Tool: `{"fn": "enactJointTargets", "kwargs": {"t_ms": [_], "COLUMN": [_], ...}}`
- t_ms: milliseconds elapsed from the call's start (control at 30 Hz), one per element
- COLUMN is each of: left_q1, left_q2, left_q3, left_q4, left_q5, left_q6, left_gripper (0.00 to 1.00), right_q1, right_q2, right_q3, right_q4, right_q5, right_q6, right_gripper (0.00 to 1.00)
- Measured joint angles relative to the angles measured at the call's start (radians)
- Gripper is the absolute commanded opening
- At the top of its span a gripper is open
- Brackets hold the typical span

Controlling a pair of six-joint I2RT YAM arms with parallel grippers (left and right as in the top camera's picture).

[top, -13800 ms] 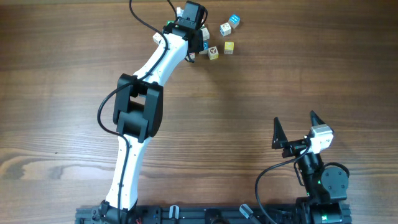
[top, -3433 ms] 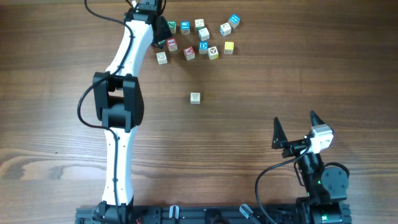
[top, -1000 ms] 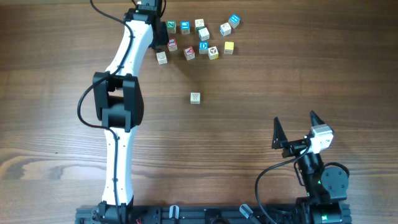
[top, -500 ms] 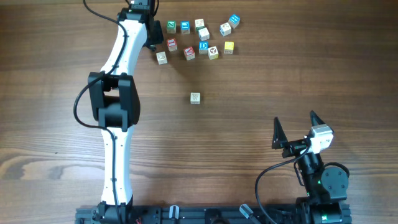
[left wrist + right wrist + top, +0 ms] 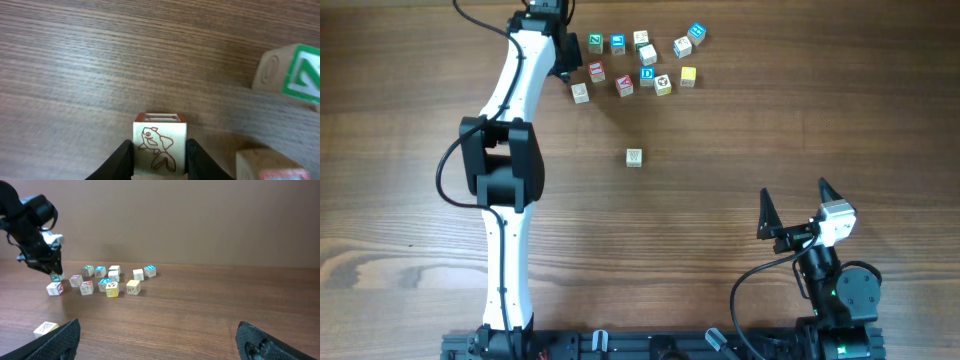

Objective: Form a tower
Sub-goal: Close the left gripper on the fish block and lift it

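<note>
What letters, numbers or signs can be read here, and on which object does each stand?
"D": on the blue face of a small wooden cube.
Green-faced wooden cube: white letter, partly cut off, unclear.
Wooden cube with red fish drawing: no text.
Other cubes: too small to read.

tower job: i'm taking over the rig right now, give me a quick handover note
Left gripper: shut on a small wooden cube with a red fish drawing, which looks to rest on the wooden table.
Right gripper: open, empty, parked at the near right.
Cubes: loose wooden letter cubes lie at the far side; one pale wooden cube sits alone mid-table.
Done: no stack visible.
Left: probably carry the fish cube onto the lone cube, then add the others.
</note>
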Motion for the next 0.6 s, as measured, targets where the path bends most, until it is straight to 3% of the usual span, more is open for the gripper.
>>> {"fn": "enactJointTargets", "kwargs": {"t_ms": [200, 400, 600], "left_q1": [0.000, 0.000, -0.007], "left_q2": [-0.187, -0.376, -0.429], "left_q3": [-0.006, -0.006, -0.006], "left_q4": [-0.117, -0.276, -0.446], "left_q5": [0.024, 0.142, 0.219], "left_q6": [0.003, 0.002, -0.001], "left_gripper": [0.25, 0.26, 0.23], "right_q1": [0.000, 0.000, 0.000], "right_q2": [0.000, 0.000, 0.000], "right_q3": [0.000, 0.000, 0.000], "right_q4": [0.000, 0.000, 0.000], "right_q5": [0.000, 0.000, 0.000], "right_q6": [0.000, 0.000, 0.000], "right_gripper": [1.00, 1.00, 1.00]}}
